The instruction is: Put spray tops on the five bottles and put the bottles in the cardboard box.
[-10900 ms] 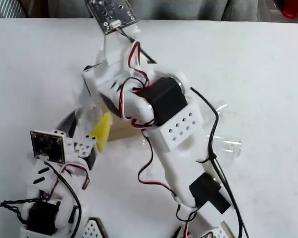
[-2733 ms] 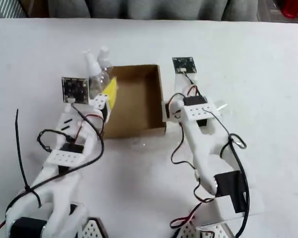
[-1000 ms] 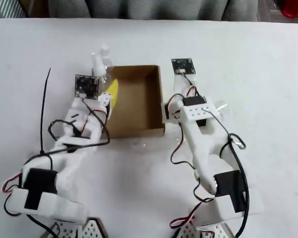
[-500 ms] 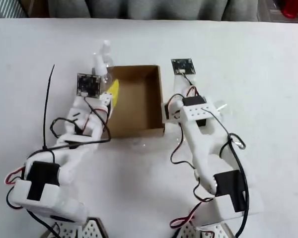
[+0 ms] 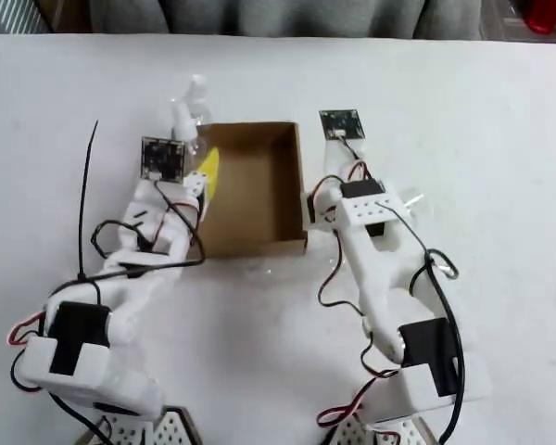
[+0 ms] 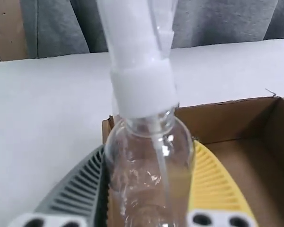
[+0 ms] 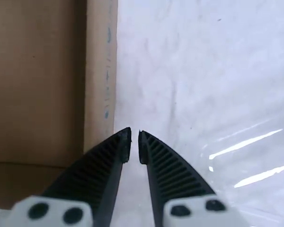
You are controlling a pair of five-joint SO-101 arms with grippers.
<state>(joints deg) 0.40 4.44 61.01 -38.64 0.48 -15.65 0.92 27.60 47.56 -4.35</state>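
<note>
Left gripper (image 6: 146, 191) grips a spray-topped bottle (image 6: 146, 151) at 10 o'clock of the box (image 5: 257, 190); right gripper (image 7: 134, 142), closed empty, at 3 o'clock.

Both arms are built of white printed plastic links. The left arm (image 5: 120, 287) carries a black servo block (image 5: 74, 336), red, black and white leads and a thin black cable tie (image 5: 82, 209). The right arm (image 5: 371, 269) carries a perforated white bracket (image 5: 369, 211), a black servo block (image 5: 426, 348), red leads and a looped black cable (image 5: 442, 264). Each wrist bears a small dark square circuit board, noted on the left (image 5: 162, 158) and right (image 5: 341, 123). The left gripper (image 6: 149, 149) has one grey ribbed finger (image 6: 71, 198) and one yellow ribbed finger (image 6: 213, 184), while the right gripper (image 7: 135, 139) has two black ribbed fingers (image 7: 97, 165); all sit on white bases with round holes.
</note>
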